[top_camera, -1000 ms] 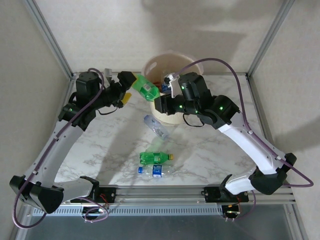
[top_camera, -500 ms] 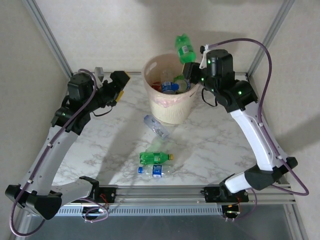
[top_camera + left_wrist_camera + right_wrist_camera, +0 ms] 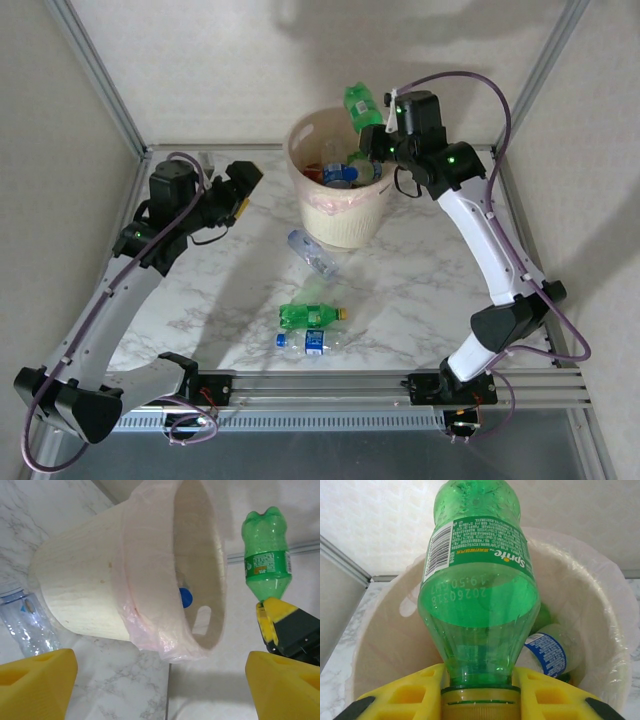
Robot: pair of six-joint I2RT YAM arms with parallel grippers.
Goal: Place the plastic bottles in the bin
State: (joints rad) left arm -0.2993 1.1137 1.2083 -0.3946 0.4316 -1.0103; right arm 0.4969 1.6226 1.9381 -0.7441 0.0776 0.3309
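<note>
bottle (image 3: 477, 580), translucent green, empty, Sprite-labelled

White-and-black arms (image 3: 490, 250), purple cables (image 3: 470, 74), yellow finger pads (image 3: 35, 680)

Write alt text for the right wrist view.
A green bottle, clamped at the neck in the right gripper, points base-first away from the camera, with yellow fingers either side of its cap. Behind it is the open mouth of the bin, with a blue-label bottle lying inside.
</note>
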